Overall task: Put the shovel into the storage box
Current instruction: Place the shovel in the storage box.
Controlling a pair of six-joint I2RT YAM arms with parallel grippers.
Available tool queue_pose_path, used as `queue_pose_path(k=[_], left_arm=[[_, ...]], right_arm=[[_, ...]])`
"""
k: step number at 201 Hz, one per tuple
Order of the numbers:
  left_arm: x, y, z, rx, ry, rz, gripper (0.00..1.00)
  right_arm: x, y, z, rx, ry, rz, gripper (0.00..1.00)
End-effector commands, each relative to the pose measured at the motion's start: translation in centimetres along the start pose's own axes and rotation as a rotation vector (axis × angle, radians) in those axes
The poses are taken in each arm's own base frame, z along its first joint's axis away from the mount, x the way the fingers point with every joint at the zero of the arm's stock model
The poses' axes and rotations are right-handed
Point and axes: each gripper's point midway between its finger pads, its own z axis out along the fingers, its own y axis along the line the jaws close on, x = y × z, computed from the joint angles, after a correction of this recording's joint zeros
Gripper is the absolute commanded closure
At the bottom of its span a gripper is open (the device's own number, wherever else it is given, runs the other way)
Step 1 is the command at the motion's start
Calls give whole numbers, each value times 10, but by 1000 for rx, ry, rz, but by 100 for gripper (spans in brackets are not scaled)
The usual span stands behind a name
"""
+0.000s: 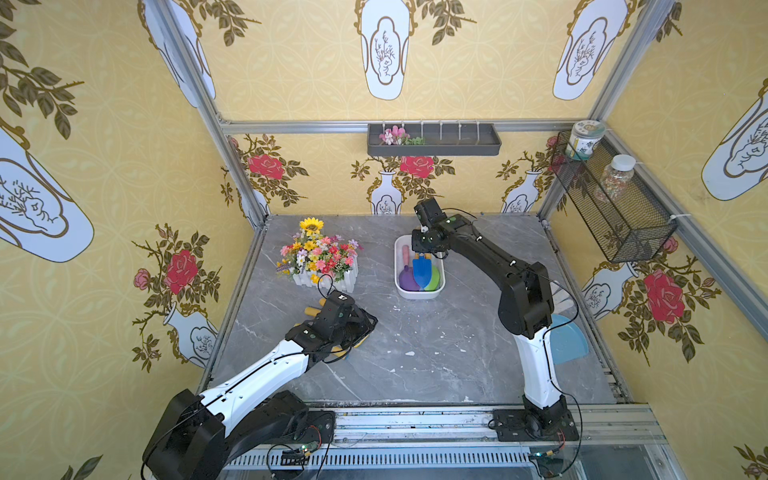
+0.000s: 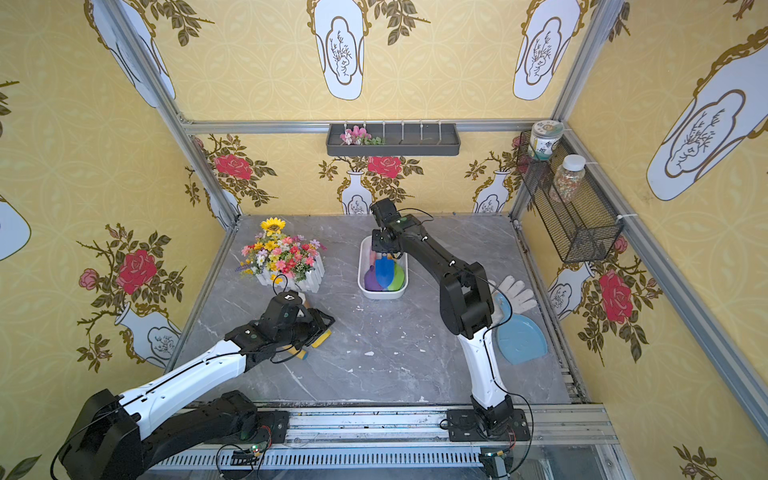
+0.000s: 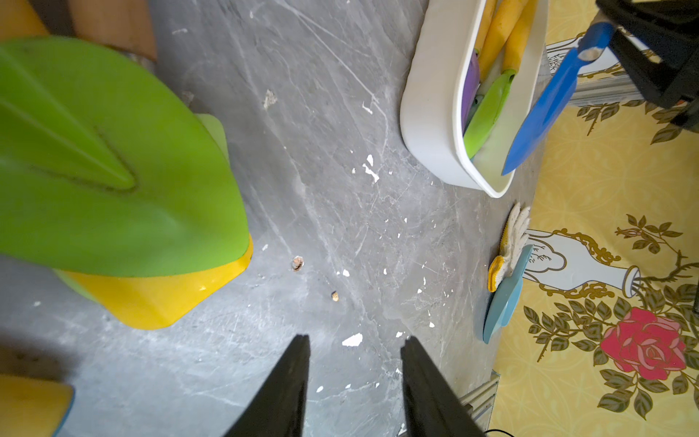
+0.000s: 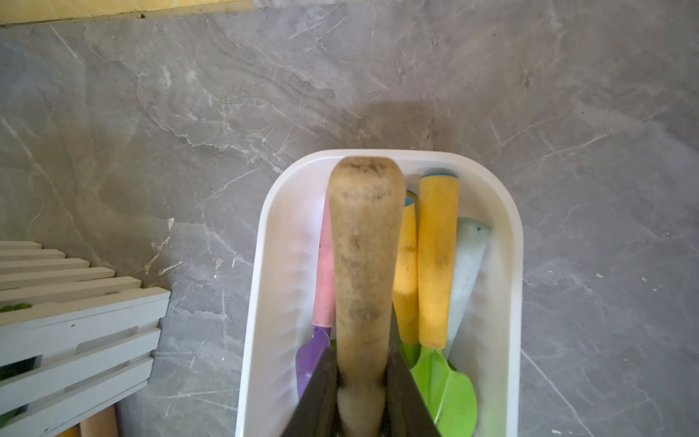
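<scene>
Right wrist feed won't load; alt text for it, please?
The right gripper is shut on the beige handle of a shovel over the white storage box. Inside it lie other shovels with pink and yellow handles. A white picket planter stands nearby.

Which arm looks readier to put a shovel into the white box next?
Right. The right gripper holds the blue shovel by its handle over the box. The left gripper is open and empty, beside a green shovel outside the box.
</scene>
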Motion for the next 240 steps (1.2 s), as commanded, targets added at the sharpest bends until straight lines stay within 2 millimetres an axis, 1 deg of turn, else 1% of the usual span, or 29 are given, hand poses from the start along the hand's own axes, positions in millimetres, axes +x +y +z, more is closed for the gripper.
queue_pose_path(k=[1,23,48,99,118,122,124,129,130,138,152,192,222,240], left_arm=[[0,2,1,-2,-2,0,55],[0,2,2,-3,1,-1,56],[1,3,3,-6,5,-2,56],[1,3,3,-6,4,-4,56],[1,4,3,-6,2,-7,56],[1,3,3,-5,1,-6,56],[1,3,2,-5,1,-6,56],[1,4,2,-5,1,-8,56],[1,4,2,-7,1,-8,56],[1,4,2,-5,0,-7,56],[1,3,2,-4,-1,-6,55],[-2,2,1,-5,-14,0,56],[-3,4,-2,-14,-23,1,55],[-4,5,-4,-22,-33,0,55]], right_arm=[[-3,-12,4,54,-17,-12,82],[-1,-23,9,64,-7,4,82],[7,-34,16,80,13,15,82],[14,-38,24,77,31,23,81],[15,-38,25,78,36,25,76],[16,-39,26,81,36,26,73],[16,-39,26,82,39,27,69],[16,-40,26,83,39,29,65],[16,-40,26,84,38,29,63],[17,-41,25,88,40,32,59],[17,-41,22,90,36,35,56],[15,-39,8,83,25,32,55],[14,-30,-9,66,5,12,55],[19,-24,-17,56,9,-1,56]])
